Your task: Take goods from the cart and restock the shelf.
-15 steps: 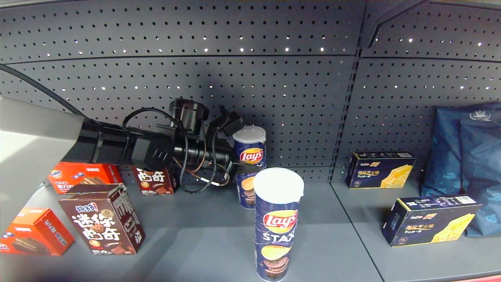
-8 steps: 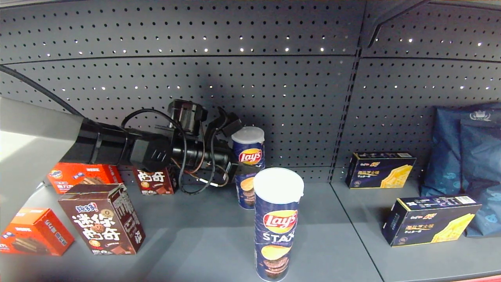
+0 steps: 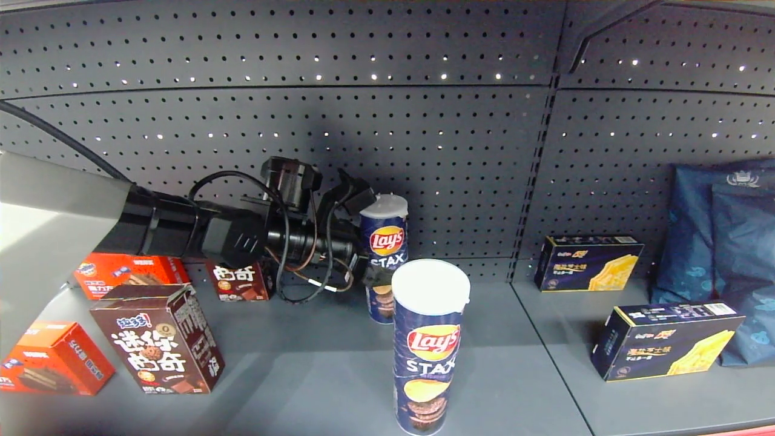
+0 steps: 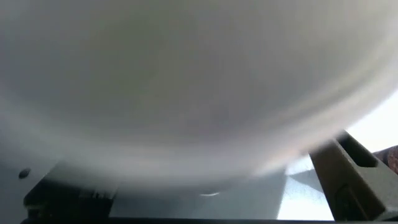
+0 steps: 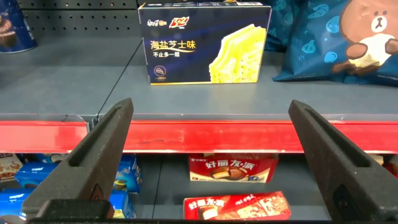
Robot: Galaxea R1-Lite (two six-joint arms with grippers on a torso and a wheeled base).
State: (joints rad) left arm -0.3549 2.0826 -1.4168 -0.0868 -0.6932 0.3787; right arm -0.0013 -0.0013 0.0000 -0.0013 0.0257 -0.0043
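Down a touch goes the left gripper [image 3: 370, 237] since a second ago. Its front finger has slid lower across the rear can [image 3: 385, 239], uncovering the white lettering under the red-and-yellow logo, while the can's foot has stayed put on the shelf [image 3: 315, 375]. That can stands upright at the back, near the pegboard [image 3: 424, 139] and just behind the front can [image 3: 430, 345]. It's a tall dark-blue tube with a pale lid and a crisp picture low on the wrap. Part of its lower side is hidden by the front can's lid.

The fingers [image 3: 376, 277] stand parted around it, one behind the lid's rim, one low in front. Whether the pads press the wrap is hard to tell. From the left wrist, a pale blurred curve sits right against the lens, with dark finger edges below it.

Over to the right gripper [image 5: 211, 104] — wide open, nothing between its fingers. It faces the red front rail [image 5: 205, 135] of the shelf, with a dark-blue box [image 5: 204, 43] showing yellow wafers beyond.

Print is on every pack: bold white characters on the brown biscuit box [image 3: 160, 342], and small type on the orange box [image 3: 54, 357] that is too fine to make out. Blue bags [image 3: 720, 242] at the far right are cut off by the frame edge.
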